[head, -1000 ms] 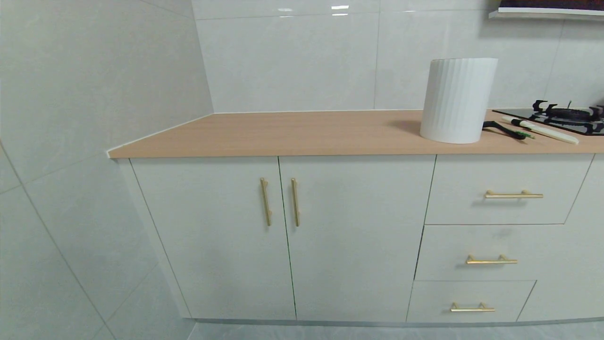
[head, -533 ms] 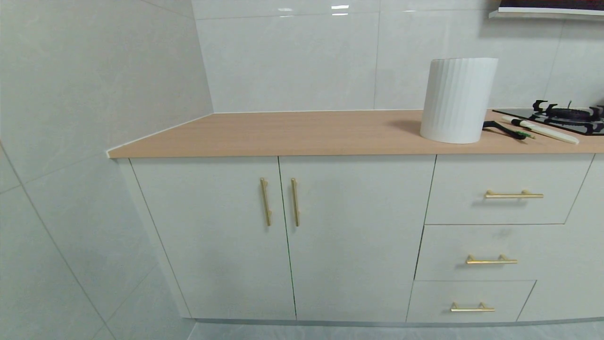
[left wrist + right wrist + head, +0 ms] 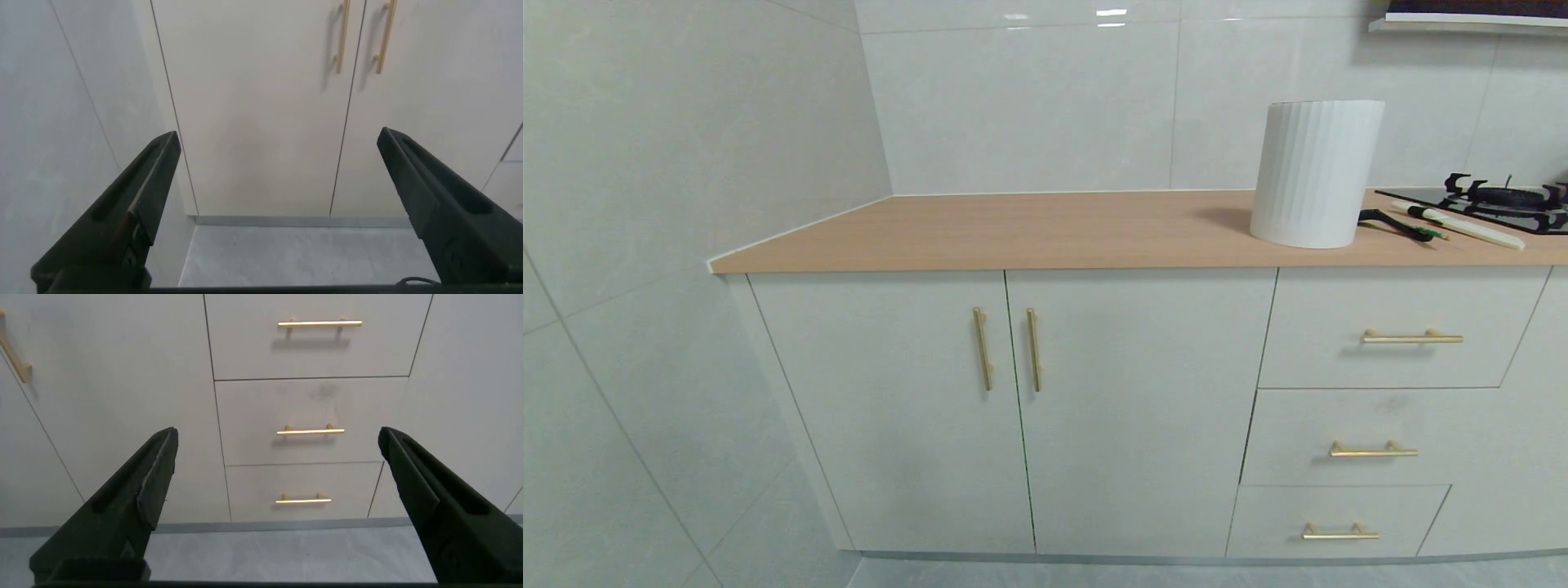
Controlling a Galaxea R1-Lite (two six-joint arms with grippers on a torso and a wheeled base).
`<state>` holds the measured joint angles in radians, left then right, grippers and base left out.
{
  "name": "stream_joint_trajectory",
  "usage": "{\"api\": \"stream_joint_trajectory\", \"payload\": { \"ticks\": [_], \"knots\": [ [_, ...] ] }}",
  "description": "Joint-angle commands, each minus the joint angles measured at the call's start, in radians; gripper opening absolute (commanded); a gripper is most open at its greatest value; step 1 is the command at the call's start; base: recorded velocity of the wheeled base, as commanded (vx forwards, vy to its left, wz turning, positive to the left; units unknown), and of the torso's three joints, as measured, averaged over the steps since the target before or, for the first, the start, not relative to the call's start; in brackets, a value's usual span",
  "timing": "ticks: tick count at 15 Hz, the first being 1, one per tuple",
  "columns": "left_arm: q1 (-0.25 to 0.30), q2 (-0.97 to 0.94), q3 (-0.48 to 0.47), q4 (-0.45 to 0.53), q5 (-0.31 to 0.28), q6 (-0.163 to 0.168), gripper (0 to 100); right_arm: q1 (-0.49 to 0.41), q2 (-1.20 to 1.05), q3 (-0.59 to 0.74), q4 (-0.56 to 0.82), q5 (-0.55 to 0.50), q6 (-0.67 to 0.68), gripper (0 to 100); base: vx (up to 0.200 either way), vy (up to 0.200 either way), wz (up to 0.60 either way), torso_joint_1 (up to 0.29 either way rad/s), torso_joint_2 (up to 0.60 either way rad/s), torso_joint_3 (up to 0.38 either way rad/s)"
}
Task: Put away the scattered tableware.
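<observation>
- A black utensil (image 3: 1403, 224) with a green tip and a long white utensil (image 3: 1462, 224) lie on the bench (image 3: 1029, 229), between a ribbed white holder (image 3: 1315, 173) and the hob (image 3: 1499, 198).
- The left hand (image 3: 278, 137) and the right hand (image 3: 278, 434) are both spread wide and empty, low before the cupboard fronts.

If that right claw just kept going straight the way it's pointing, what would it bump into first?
Probably the middle drawer, near its gold handle: the right gripper, open, faces it and nothing shows in between. How far off it is, I cannot tell.
</observation>
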<state>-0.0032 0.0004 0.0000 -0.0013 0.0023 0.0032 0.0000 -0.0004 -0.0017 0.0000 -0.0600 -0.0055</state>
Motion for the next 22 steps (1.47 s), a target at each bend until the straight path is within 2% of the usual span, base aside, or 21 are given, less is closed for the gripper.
{"api": "stream_joint_trajectory", "payload": {
  "ticks": [1,9,22],
  "knots": [
    [0.000,0.000,0.000,0.000,0.001,0.000,100,0.000,0.002,0.002,0.002,0.000,0.001,100,0.000,0.000,0.00,0.000,0.00,0.000],
    [0.000,0.000,0.000,0.000,0.001,0.000,100,0.000,0.002,0.000,0.002,0.000,0.002,100,0.000,0.000,0.00,0.000,0.00,0.000],
    [0.000,0.000,0.000,0.000,0.001,-0.002,100,0.000,0.002,0.000,0.002,0.000,0.004,100,0.000,-0.200,0.00,0.004,0.00,0.002]
  ]
}}
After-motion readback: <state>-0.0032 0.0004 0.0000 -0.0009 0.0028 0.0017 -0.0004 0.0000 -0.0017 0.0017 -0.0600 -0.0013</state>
